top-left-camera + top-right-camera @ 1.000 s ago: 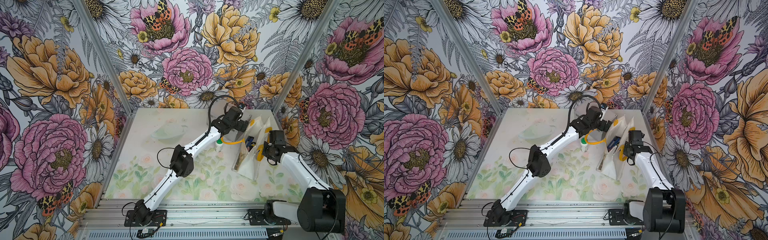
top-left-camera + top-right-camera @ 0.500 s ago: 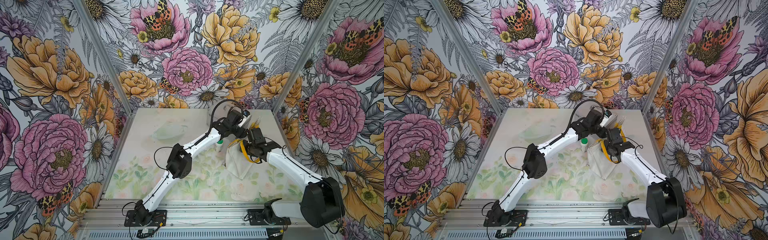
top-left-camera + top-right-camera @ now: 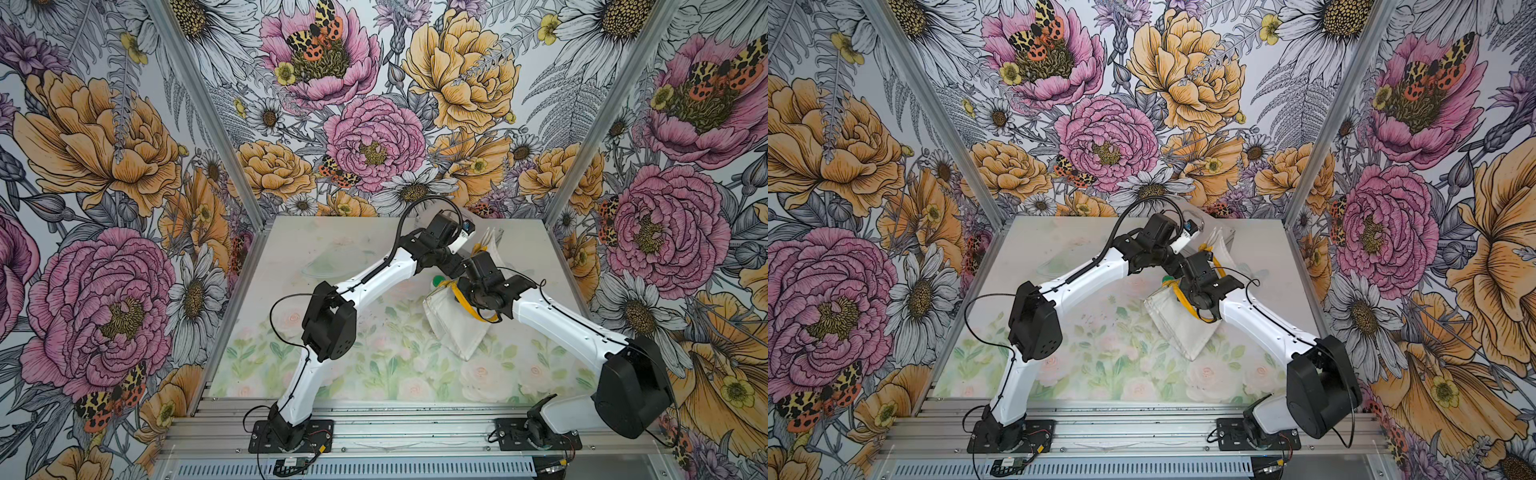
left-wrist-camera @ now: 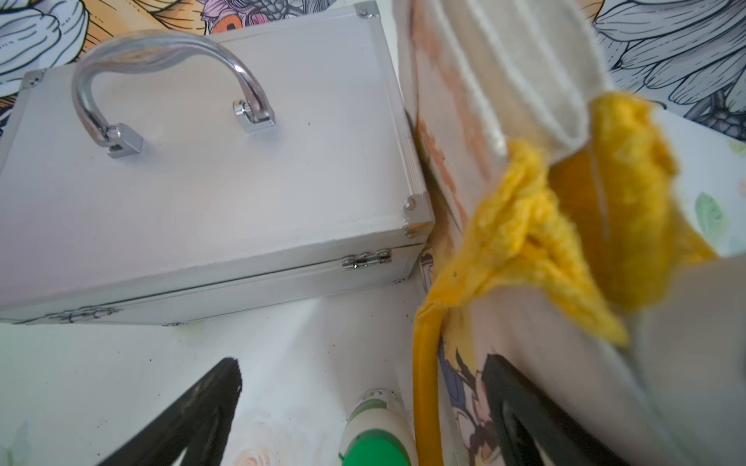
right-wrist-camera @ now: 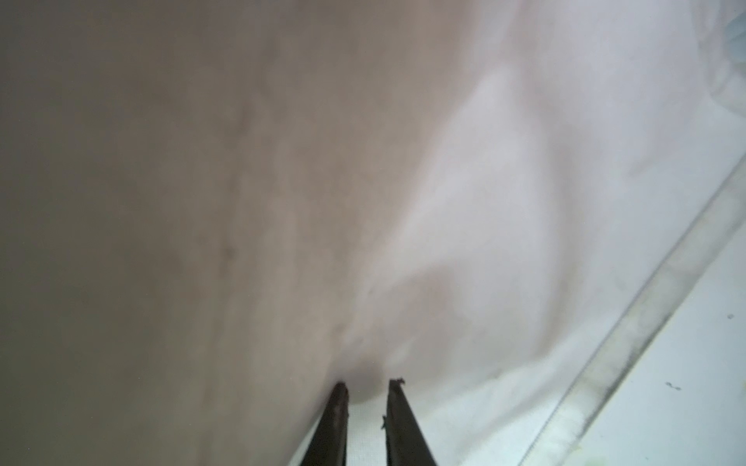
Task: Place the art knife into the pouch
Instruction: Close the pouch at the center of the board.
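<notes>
The right gripper (image 5: 369, 383) has its jaws nearly together, only a thin slit between them, and its tips press into the white cloth of the pouch (image 5: 282, 161). Whether they pinch that cloth or something thin I cannot tell. The left gripper (image 4: 359, 363) stands wide open and holds nothing; a green-capped bottle (image 4: 375, 439) and one yellow handle (image 4: 424, 383) of the pouch show between its fingers. In both top views the pouch (image 3: 453, 328) (image 3: 1179, 328) lies on the desk (image 3: 332, 374) toward the back right, partly under the two meeting wrists, and the left wrist view shows it just beside a silver case (image 4: 202, 181). The art knife shows in no view, so it may be inside the pouch or behind an arm. My reading is that the work is at the pouch mouth, either opening it or finishing the drop. The next move calls for spreading the mouth and checking inside before anything is let go. The right wrist view is almost all blurred cloth, and the arms cover the pouch's opening from above.
</notes>
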`<action>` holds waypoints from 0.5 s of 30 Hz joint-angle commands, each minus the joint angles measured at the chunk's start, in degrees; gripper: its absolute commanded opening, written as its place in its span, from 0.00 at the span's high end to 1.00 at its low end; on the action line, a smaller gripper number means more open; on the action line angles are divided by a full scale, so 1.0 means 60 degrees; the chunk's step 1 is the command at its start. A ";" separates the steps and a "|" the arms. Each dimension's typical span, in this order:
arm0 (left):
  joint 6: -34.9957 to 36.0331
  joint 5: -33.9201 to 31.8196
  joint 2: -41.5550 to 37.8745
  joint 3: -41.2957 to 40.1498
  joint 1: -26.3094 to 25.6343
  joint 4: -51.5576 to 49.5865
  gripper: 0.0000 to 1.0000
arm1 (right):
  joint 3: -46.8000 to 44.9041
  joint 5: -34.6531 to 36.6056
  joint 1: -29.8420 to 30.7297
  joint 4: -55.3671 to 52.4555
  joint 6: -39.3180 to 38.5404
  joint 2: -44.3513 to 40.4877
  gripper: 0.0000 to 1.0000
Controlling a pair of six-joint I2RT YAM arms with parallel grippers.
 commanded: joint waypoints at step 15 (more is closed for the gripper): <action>0.1165 0.2044 -0.1008 0.0528 -0.0231 -0.1123 0.04 | 0.1159 -0.0760 0.1962 0.3444 0.1242 0.0938 0.89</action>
